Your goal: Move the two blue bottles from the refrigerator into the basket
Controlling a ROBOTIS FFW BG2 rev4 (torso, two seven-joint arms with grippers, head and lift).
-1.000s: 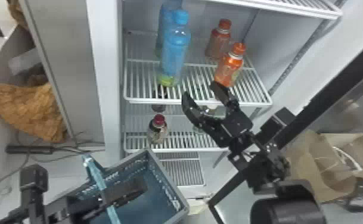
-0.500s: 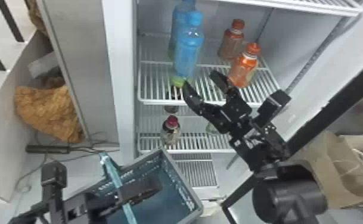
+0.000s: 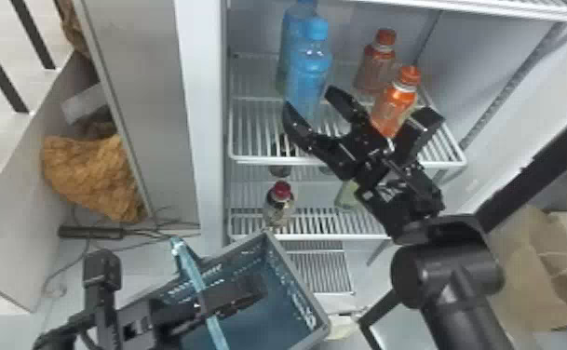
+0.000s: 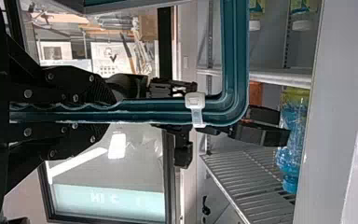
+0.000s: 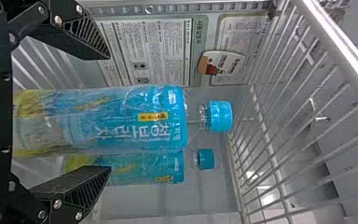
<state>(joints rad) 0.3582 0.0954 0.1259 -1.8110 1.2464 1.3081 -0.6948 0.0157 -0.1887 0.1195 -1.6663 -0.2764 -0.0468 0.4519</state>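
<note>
On the refrigerator's middle white wire shelf [image 3: 268, 160], the head view shows two blue-capped clear-blue plastic bottles [image 3: 310, 70] [image 3: 286, 51] standing beside the pale side wall [image 3: 205, 139], with the black right gripper [image 3: 312, 100] spread wide at the nearer one and a squat orange bottle [image 3: 391, 109] crowding its other side. In the left wrist view, the black left gripper [image 3: 249, 291] pinches the teal handle [image 4: 144, 110] of the blue-grey plastic basket [image 3: 297, 279]. The right wrist view shows the nearer bottle between parted fingers [image 5: 81, 32], open space separating its cap from the wire shelf above [image 5: 335, 42].

2 blue btls [image 3: 309, 70], 2 orange btls [image 3: 394, 104], 1 red-cap btl [image 3: 279, 207], 1 bskt [image 3: 297, 278].
</note>
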